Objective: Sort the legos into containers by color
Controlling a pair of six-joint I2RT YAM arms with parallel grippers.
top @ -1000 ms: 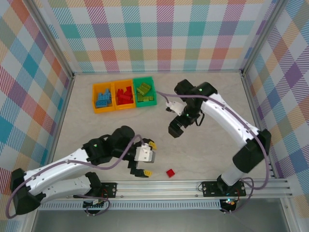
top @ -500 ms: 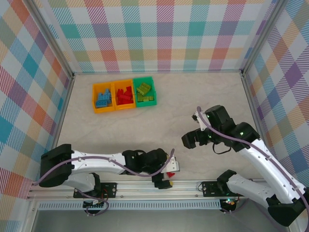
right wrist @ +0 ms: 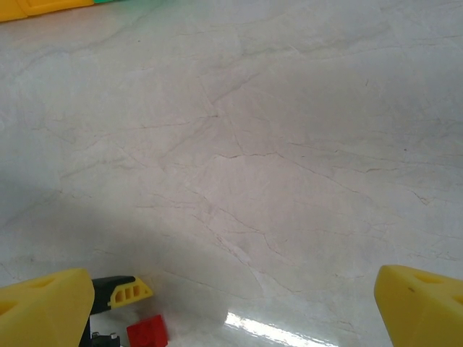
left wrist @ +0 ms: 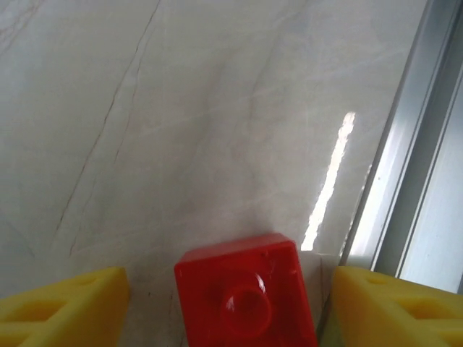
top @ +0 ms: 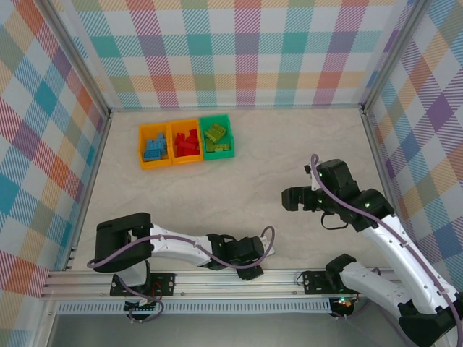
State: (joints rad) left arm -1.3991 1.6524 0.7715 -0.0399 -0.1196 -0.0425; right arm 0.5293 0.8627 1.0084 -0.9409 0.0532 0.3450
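Note:
A red lego [left wrist: 244, 298] lies on the table beside the front rail, between the yellow fingers of my left gripper [left wrist: 231, 289]. A narrow gap shows on each side of it, so the jaws are open around it. From above, the left gripper [top: 249, 266] sits low at the front edge and covers that brick. The right wrist view catches the same red lego [right wrist: 147, 332] at its bottom left. My right gripper [top: 290, 198] hovers open and empty over the right half of the table. The containers [top: 142, 150] at the back left hold blue, red and green legos.
The metal front rail [left wrist: 412, 166] runs right beside the left gripper's right finger. The checkered walls close in the table on three sides. The corner of the containers [right wrist: 43, 6] shows at the top left of the right wrist view.
My left arm has swung down to the front rail and straddled the red lego, with its jaws narrower. The right arm pulled back from near the bins to the right side.

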